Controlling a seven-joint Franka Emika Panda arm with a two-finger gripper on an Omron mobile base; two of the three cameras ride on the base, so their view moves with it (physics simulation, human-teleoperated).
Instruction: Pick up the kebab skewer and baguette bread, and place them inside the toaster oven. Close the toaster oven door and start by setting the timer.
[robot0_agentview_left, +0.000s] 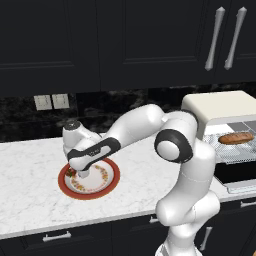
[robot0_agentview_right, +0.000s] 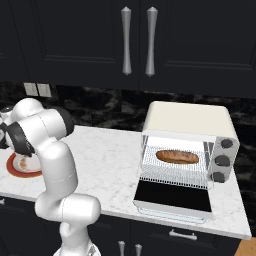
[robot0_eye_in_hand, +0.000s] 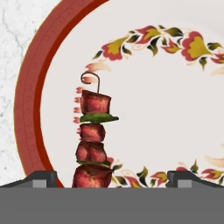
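1. My gripper (robot0_eye_in_hand: 111, 179) hangs low over the plate (robot0_eye_in_hand: 30, 100), fingers wide apart, holding nothing.
2. The kebab skewer (robot0_eye_in_hand: 93, 140) lies on the plate between my fingertips, nearer one of them.
3. Further along the counter (robot0_agentview_right: 110, 160), the baguette bread (robot0_agentview_right: 177, 157) rests on the rack inside the toaster oven (robot0_agentview_right: 187, 120); the toaster oven door (robot0_agentview_right: 172, 196) is down.

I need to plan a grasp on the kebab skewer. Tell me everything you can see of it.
The kebab skewer is a thin stick with a curled hook at one end, threaded with glossy red meat-like chunks and thin green slices between them. It lies flat on the white centre of the red-rimmed floral plate, near the rim. The open claw hovers over it, fingertips either side of its lower end, not touching.
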